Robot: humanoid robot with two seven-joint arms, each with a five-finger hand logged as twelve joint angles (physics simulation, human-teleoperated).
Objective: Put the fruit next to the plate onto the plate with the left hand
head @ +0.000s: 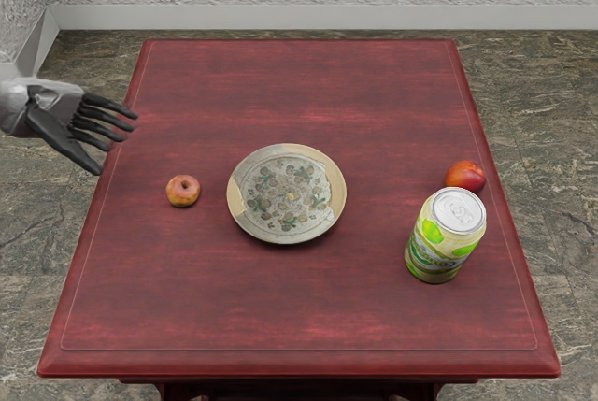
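Note:
A small orange-red fruit [183,191] with a dimple on top lies on the red table, just left of the plate [241,207]. The plate is a cream dish with a floral pattern near the table's middle, and nothing lies on it. My left hand [92,126] hovers at the table's left edge, up and to the left of the fruit, with its black fingers spread and holding nothing. A second red-orange fruit [465,176] sits far to the right, behind the can.
A green and white drink can [445,236] stands upright at the right side, near the table's right edge. The red wooden table [299,307] has a raised rim around it. Stone floor surrounds the table.

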